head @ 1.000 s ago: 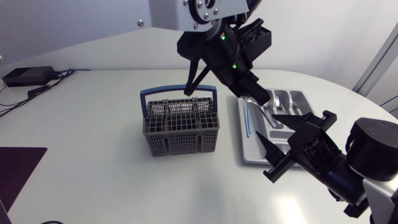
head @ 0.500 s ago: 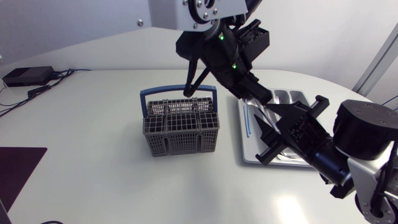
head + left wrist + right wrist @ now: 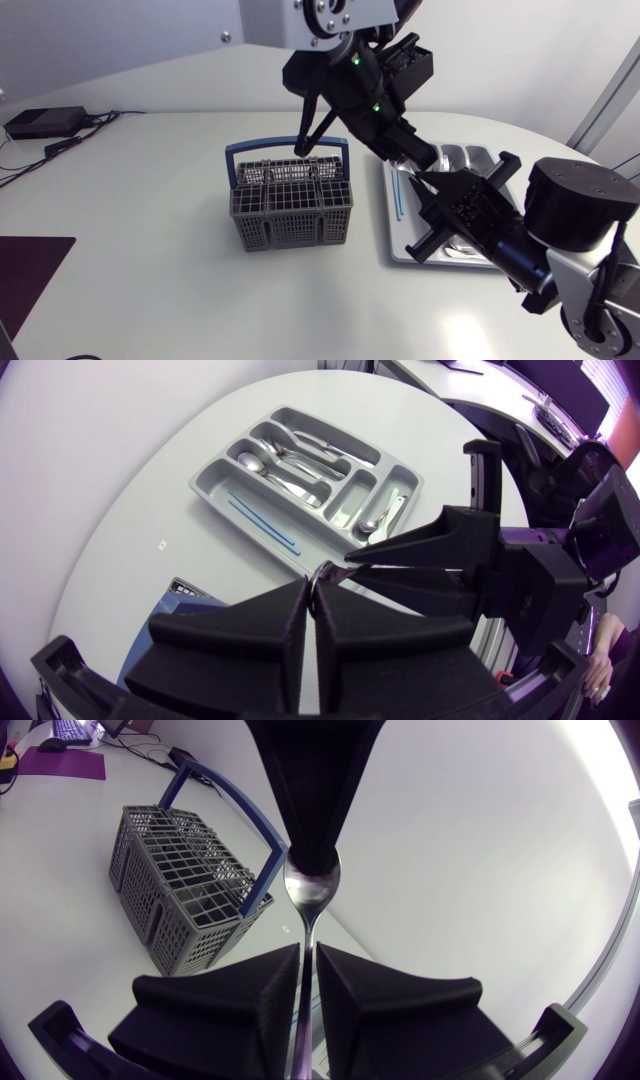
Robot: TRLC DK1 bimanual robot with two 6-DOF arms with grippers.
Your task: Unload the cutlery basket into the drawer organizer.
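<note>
A metal spoon (image 3: 312, 890) hangs in the air above the grey drawer organizer (image 3: 400, 248), held at both ends. My left gripper (image 3: 313, 600) is shut on its bowl end, and in the right wrist view the left gripper (image 3: 312, 845) pinches the bowl from above. My right gripper (image 3: 307, 960) is shut on the handle, which runs between its fingers. In the head view the right gripper (image 3: 428, 195) meets the left gripper (image 3: 420, 170) over the organizer. The grey cutlery basket (image 3: 292, 205) with its blue handle stands to the left of them and looks empty.
The organizer (image 3: 230, 512) holds several spoons (image 3: 275, 455) and two thin blue sticks (image 3: 262, 525). At the table's back left lies a black box (image 3: 45, 122) with cables. A dark mat (image 3: 30, 270) lies at the front left edge.
My right gripper has moved up and left to the left gripper, and its fingers have closed from wide apart onto the spoon's handle. The left arm has kept still.
</note>
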